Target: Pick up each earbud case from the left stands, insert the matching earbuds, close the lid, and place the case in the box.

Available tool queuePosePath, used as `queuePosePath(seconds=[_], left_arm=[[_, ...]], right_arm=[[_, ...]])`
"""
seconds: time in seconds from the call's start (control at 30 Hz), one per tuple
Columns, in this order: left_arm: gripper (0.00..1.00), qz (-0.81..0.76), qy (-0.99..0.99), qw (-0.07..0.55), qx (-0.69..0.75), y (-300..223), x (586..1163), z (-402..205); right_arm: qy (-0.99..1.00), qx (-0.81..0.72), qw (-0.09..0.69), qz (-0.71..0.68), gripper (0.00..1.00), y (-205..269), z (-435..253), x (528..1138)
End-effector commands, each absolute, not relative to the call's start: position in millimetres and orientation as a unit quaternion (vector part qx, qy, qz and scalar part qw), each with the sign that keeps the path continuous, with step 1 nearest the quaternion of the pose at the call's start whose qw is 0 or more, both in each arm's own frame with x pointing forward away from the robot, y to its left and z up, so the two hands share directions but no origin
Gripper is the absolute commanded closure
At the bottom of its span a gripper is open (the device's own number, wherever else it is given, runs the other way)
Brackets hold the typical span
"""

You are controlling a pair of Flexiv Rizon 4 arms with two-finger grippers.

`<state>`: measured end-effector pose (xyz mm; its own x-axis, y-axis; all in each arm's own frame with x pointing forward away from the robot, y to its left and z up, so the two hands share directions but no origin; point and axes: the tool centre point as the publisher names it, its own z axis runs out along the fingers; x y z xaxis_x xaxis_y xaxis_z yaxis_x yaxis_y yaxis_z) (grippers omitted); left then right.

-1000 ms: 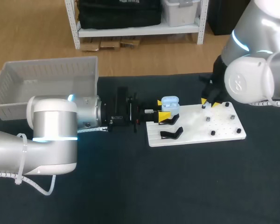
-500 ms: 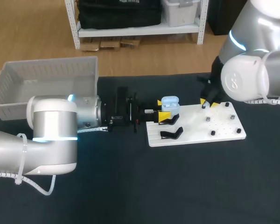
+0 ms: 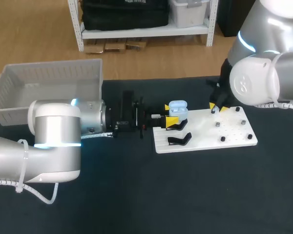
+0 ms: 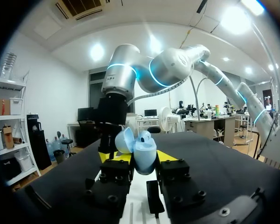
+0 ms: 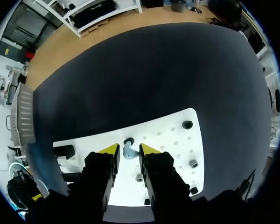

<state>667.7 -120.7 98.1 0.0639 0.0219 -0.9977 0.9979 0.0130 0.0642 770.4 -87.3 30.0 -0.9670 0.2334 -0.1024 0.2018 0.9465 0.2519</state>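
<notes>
Earbud case point(image 3: 177, 107), pale blue with its lid open, hangs above the far left of the white board point(image 3: 205, 142), clamped between the fingers of the left end effector point(image 3: 170, 116). Right end effector point(image 3: 218, 108), narrowly parted, straddles a grey earbud point(image 5: 128, 151) on the board's far edge. Box point(image 3: 19, 92) sits far left on the dark surface point(image 3: 185, 195).

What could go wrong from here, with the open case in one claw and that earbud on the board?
1. The left claw is shut on the earbud case with the lid open. If the grip is weak or the case tilts, it may slip, or the lid may swing shut.
2. The right claw straddles a small earbud on the white board. Closing off-centre might knock it over or pinch it crooked.
</notes>
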Motion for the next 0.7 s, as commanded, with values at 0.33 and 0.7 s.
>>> queuePosePath(seconds=[0.33,0.7], left_arm=[[1.0,-0.472,0.493,0.518,0.516,-121.2,665.7,96.9],[1.0,-0.472,0.493,0.518,0.516,-121.2,665.7,96.9]], right_arm=[[0.984,0.115,0.066,0.119,0.78,-87.3,28.5,766.7],[0.984,0.112,0.071,0.116,1.0,-86.4,31.6,765.8]])
